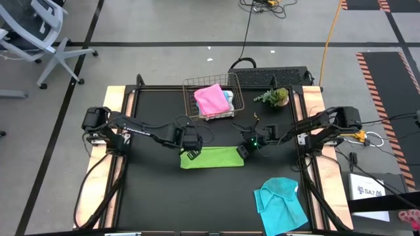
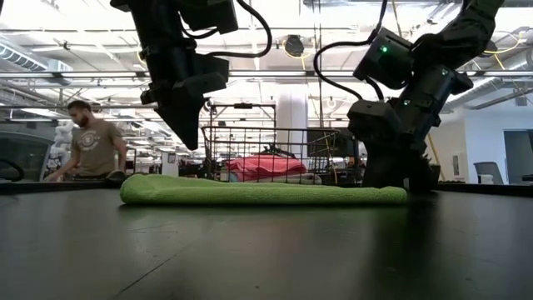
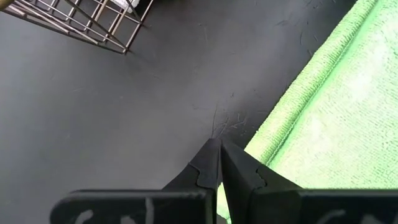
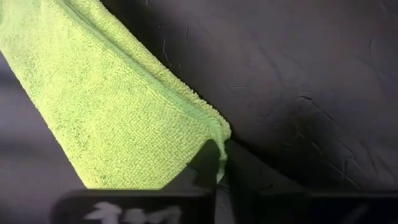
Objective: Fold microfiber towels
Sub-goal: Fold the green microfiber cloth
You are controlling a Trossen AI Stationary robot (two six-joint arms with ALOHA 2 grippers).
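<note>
Right gripper point(image 4: 221, 163) pinches the green towel point(image 1: 211, 157) by its corner, likely for another fold. Left gripper point(image 3: 219, 163) closed, empty, just above the opposite end.

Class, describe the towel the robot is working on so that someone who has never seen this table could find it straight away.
Start at the black table and find the copper wire basket at its far edge. Just in front of it, between the left pincer and right pincer, lies the lime green towel, folded into a long flat strip. The cyan towel lies crumpled at the near right; the pink towel sits in the basket.
</note>
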